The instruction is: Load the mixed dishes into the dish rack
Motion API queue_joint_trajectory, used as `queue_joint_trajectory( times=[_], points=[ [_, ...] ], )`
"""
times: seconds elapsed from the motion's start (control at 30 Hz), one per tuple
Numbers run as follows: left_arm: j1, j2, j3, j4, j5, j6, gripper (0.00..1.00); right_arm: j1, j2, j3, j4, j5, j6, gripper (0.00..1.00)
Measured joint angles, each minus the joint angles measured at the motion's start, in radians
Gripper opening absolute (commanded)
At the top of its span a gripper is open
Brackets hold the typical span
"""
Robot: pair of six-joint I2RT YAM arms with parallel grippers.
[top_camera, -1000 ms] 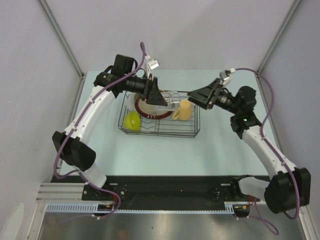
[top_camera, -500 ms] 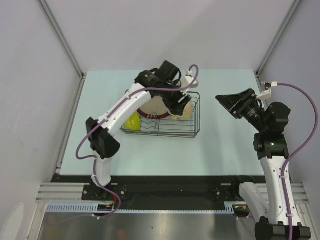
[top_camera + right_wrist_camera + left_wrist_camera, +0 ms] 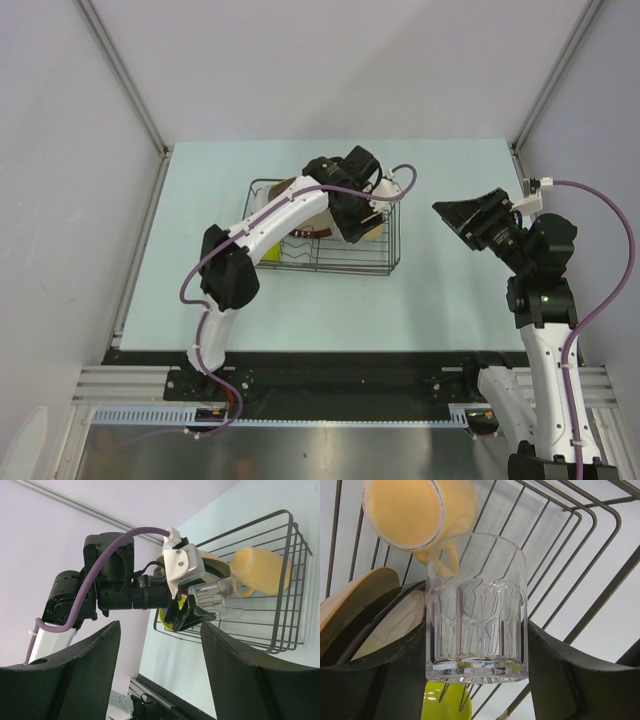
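The left arm (image 3: 272, 214) stretches forward with its elbow bent. The left gripper (image 3: 477, 647) is clamped on the small clear glass (image 3: 477, 605), a finger pressing either side. The right gripper (image 3: 160, 675) hangs raised, its fingers spread wide.

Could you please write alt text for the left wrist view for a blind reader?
The left end effector grips a small clear glass, with a yellow cup and the wires of the black dish rack behind it.
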Motion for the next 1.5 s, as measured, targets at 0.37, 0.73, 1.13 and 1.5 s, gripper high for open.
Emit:
queue_joint_trajectory(
  times=[0.37, 0.73, 1.13, 1.5],
  points=[
    [-0.083, 0.073, -0.03, 0.046, -0.067, 0.041, 0.0, -0.001, -0.011, -0.013, -0.021, 0.005, 0.0, 0.69],
    [-0.108, 0.1, -0.037, 0.054, -0.084, 0.068, 0.42, -0.001, -0.018, -0.013, -0.028, 0.019, 0.0, 0.68],
    [-0.108, 0.1, -0.05, 0.096, -0.108, 0.075, 1.0, -0.001, -0.019, -0.013, -0.04, 0.023, -0.008, 0.69],
    [-0.106, 0.062, -0.045, 0.089, -0.116, 0.075, 1.0, -0.001, -0.018, -0.014, -0.071, 0.04, -0.048, 0.81]
  ],
)
